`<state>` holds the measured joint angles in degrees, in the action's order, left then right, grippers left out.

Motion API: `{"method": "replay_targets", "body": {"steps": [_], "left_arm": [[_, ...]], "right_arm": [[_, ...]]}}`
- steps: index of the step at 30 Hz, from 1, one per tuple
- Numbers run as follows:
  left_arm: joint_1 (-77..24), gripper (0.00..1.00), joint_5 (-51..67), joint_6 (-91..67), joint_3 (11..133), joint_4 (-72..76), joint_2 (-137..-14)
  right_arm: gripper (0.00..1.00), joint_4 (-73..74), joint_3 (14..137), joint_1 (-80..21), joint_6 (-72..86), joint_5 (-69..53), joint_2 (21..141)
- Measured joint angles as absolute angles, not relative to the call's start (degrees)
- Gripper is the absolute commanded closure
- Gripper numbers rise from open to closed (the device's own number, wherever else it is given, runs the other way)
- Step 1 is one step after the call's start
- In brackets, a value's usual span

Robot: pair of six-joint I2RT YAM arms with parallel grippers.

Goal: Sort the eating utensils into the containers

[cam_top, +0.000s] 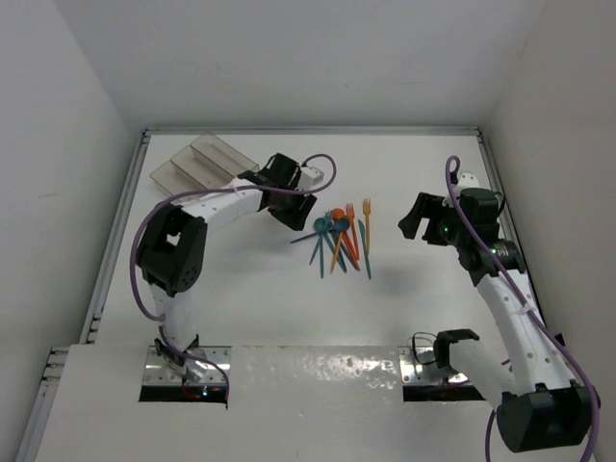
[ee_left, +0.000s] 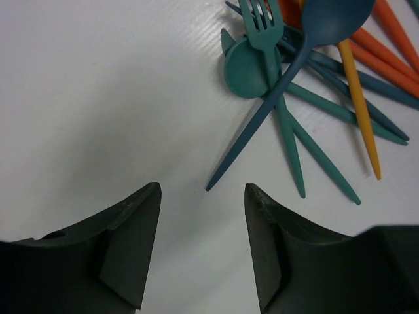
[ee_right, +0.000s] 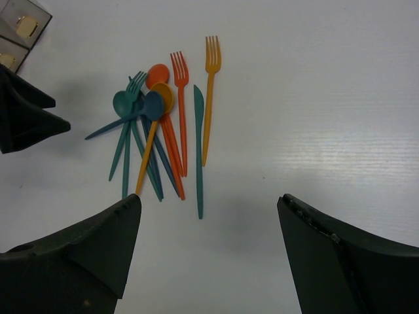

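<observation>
Eating utensils [cam_top: 339,238] lie in one crossed heap near the middle of the worktop [cam_top: 250,298]. None is in the clear three-compartment tray [cam_top: 197,164], which sits at about ten o'clock from the heap.

The left end effector [ee_left: 201,216] hangs open and empty just short of the heap, and the right end effector [ee_right: 208,199], at three o'clock from the heap, is spread wide and empty too. The likely pick is the dark blue spoon [ee_left: 275,98]: it rides on top, and its handle tip lies alone on bare worktop at six o'clock from the left jaws. Best to set the fingers across that thin handle near its free end, press down to the surface before closing, then lift slowly so the bowl clears the teal fork [ee_left: 262,26] beneath.

These pieces are slim matte plastic in teal, dark blue, orange and amber: forks, spoons and a teal knife [ee_right: 198,150], handles fanning toward six o'clock in the right wrist view.
</observation>
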<state>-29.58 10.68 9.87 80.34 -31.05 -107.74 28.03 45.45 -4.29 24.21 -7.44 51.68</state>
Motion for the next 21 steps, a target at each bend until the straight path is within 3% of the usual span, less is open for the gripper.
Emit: {"method": "replay_targets", "body": {"steps": [14, 18, 21], "left_arm": [[-34.0, 0.59, 11.4, 15.8, 82.1, -30.6, -117.6], [-34.0, 0.66, 10.5, 16.3, 82.5, -29.2, -118.2], [-34.0, 0.82, 10.0, 16.1, 82.5, -28.3, -118.4]], "right_arm": [[0.14, 29.1, 45.0, -4.3, 24.2, -8.2, 51.1], [0.14, 29.3, 45.0, -4.3, 24.2, -8.2, 51.1], [0.14, 29.3, 45.0, -4.3, 24.2, -8.2, 51.1]]}}
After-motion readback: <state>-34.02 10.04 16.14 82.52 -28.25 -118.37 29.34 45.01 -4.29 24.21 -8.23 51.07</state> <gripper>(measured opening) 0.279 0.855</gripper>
